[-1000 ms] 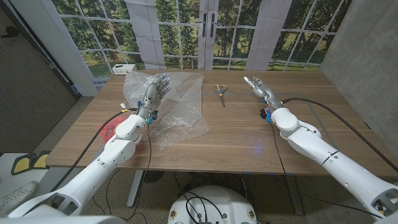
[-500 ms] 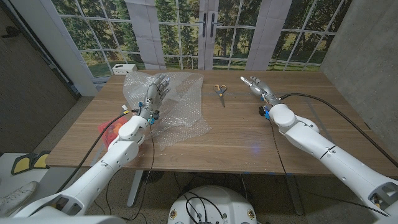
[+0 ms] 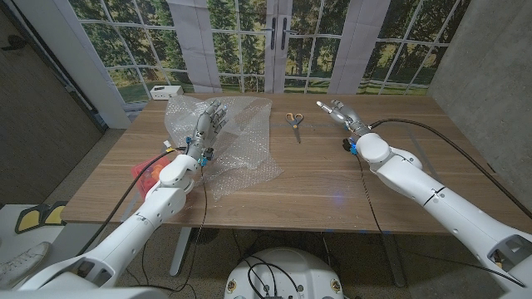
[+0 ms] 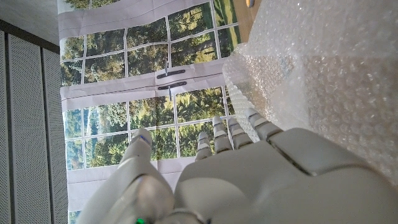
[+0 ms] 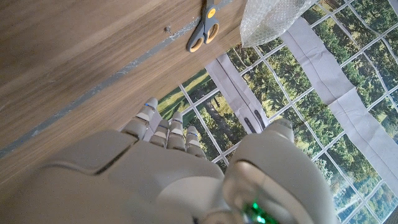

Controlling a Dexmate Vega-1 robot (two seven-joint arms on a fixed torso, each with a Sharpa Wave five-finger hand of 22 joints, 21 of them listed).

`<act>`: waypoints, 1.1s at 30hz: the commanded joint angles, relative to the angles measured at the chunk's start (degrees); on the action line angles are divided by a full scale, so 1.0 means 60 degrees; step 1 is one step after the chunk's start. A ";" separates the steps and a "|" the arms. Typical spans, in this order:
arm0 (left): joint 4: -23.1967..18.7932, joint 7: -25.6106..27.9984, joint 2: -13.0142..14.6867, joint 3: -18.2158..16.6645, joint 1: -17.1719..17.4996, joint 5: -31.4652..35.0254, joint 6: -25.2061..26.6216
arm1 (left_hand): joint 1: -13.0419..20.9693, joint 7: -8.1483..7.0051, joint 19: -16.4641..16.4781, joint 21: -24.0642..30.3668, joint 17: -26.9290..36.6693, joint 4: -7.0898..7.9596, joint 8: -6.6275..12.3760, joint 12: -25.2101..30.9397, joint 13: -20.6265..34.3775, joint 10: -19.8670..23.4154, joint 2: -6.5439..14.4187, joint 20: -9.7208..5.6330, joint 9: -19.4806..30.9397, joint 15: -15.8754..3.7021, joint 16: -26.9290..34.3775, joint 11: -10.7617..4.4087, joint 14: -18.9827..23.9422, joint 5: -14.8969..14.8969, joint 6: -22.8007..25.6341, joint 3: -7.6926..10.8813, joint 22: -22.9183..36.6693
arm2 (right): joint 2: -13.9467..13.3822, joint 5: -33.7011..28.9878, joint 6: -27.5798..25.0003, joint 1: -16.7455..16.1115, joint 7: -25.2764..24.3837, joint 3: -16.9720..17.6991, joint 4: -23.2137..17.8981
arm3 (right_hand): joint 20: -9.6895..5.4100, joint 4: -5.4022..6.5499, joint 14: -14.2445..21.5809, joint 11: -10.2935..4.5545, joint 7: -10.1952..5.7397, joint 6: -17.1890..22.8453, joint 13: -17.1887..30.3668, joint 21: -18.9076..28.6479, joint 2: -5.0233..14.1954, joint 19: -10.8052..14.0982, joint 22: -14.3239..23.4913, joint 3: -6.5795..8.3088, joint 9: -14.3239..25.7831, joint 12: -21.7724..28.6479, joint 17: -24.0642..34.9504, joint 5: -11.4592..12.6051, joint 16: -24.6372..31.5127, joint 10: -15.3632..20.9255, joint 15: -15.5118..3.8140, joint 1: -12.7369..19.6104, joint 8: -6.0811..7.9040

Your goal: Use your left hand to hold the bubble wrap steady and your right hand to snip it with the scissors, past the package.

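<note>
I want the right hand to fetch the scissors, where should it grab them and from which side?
Take the scissors by the yellow-orange handle loops at their far end, coming from above. They lie flat and closed, blades toward the robot, apart from the bubble wrap; the right hand is open beside them.

Tabletop point(image 3: 316, 178): wood, matt, visible grain.
Bubble wrap point(image 3: 241, 158): clear plastic, bubbled texture, crinkled, slight sheen.
Scissors point(image 3: 294, 122): metal blades, smooth orange/grey plastic handles.
Left hand point(image 3: 209, 123), right hand point(image 3: 339, 112): smooth grey-white plastic shells, semi-gloss.
</note>
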 commanded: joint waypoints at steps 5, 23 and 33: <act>0.0129 -0.0264 0.0072 0.0105 -0.0043 -0.0003 0.0110 | 0.0117 0.0033 0.0068 0.0012 0.0021 -0.0032 0.0072 0.0032 0.0027 0.0008 0.0046 -0.0002 0.0007 -0.0183 0.0010 0.0009 -0.0010 0.0052 -0.0048 0.0022 0.0048 | -0.0162 -0.0083 -0.0816 0.0333 0.0249 -0.0189 -0.0355 | 0.0102 -0.0059 -0.0248 0.0060 0.0026 -0.0151 0.0028 -0.0077 0.0008 -0.0079 0.0032 -0.0008 0.0027 -0.0168 0.0035 -0.0035 -0.0144 -0.0274 0.0103 0.0081 -0.0068; -0.0084 0.0158 0.0165 0.0250 -0.0035 0.0462 0.0208 | 0.0121 0.0147 0.0023 -0.0003 0.0023 -0.0026 0.0194 0.0023 0.0029 0.0030 0.0054 0.0021 0.0004 -0.0180 0.0009 0.0041 -0.0027 0.0049 0.0291 0.0012 0.0049 | -0.0007 -0.0234 -0.0961 0.0713 0.0380 -0.0475 -0.0037 | 0.0290 0.0045 -0.0433 -0.0130 0.0017 -0.0223 0.0048 -0.0139 -0.0062 -0.0224 0.0040 -0.0106 0.0033 -0.0197 0.0083 -0.0053 -0.0186 -0.0340 0.0045 -0.0182 -0.0105; -0.0090 0.0194 0.0198 0.0304 -0.0060 0.0581 0.0215 | 0.0122 0.0152 0.0066 0.0013 0.0023 -0.0026 0.0188 0.0049 0.0031 0.0114 0.0051 0.0007 0.0004 -0.0204 0.0044 0.0029 0.0078 0.0048 0.0331 0.0007 0.0048 | 0.0202 -0.0388 -0.0894 0.1052 0.0383 -0.0618 0.0316 | 0.0489 0.0078 -0.0404 -0.0110 0.0011 -0.0225 0.0057 -0.0135 -0.0105 -0.0241 0.0043 -0.0149 0.0034 -0.0187 0.0093 -0.0052 -0.0158 -0.0338 0.0126 -0.0277 -0.0102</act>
